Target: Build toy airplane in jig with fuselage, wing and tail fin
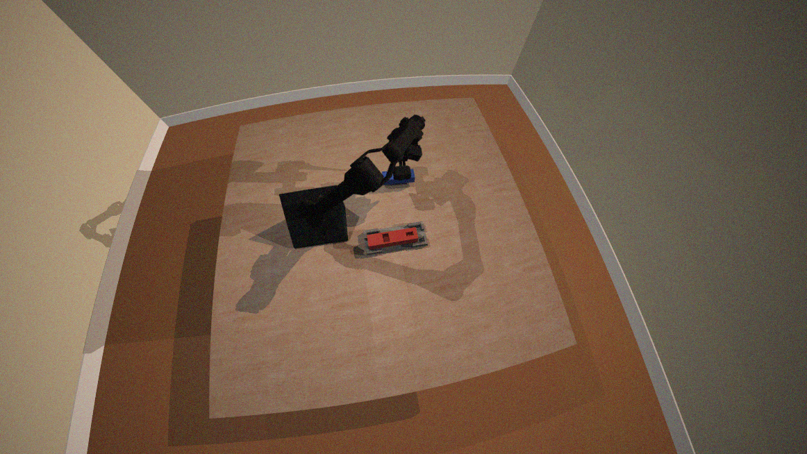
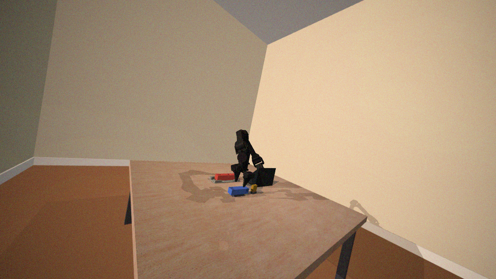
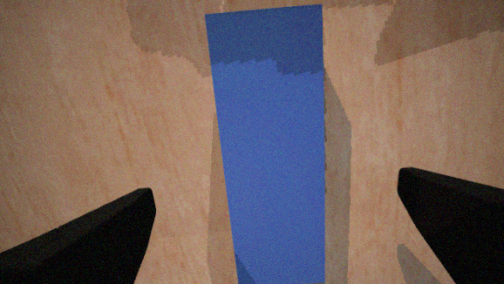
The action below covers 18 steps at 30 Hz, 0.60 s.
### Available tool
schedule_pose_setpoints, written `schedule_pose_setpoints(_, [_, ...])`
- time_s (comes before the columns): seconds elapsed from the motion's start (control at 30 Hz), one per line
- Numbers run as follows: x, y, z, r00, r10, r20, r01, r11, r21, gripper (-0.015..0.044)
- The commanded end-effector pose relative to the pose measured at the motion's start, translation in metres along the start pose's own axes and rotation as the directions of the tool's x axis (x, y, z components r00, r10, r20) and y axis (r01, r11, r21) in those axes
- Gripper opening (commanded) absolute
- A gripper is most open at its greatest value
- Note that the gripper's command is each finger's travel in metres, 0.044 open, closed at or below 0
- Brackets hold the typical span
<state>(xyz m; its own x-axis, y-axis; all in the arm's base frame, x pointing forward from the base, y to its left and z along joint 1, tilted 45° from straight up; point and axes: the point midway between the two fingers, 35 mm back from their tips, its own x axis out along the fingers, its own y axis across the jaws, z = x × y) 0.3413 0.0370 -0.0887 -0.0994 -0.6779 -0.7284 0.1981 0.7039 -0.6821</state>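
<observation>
The red fuselage (image 1: pixel 392 238) (image 2: pixel 224 177) lies lengthwise in the grey cradle (image 1: pixel 359 251) (image 2: pixel 212 178), with two open sockets on top. I cannot tell if it is fully down. The blue wing (image 1: pixel 389 181) (image 2: pixel 238 190) (image 3: pixel 279 131) stands apart on the table, its top plain and its tab not visible. The yellow tail fin (image 2: pixel 253 188) stands close to the wing's end on the arm-base side; it is hidden in the top view and out of the wrist view. My gripper (image 1: pixel 401 171) (image 2: pixel 240 183) (image 3: pixel 275 190) is open and empty above the wing, one finger on each side of it in the wrist view.
The black arm base (image 1: pixel 316 219) (image 2: pixel 266 177) stands beside the cradle. The arm reaches from it over to the wing. Its shadows fall across the table (image 1: pixel 367 338) (image 2: pixel 194 235) and partly over the wing.
</observation>
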Motion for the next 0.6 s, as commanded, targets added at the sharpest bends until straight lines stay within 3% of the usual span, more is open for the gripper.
schedule_pose_setpoints(0.0, [0.008, -0.001, -0.002, 1.000, -0.013, -0.006, 0.013, 1.000, -0.010, 0.0440])
schedule_pose_setpoints(0.57, [0.033, -0.001, -0.002, 1.000, -0.013, -0.006, 0.013, 1.000, -0.010, 0.0440])
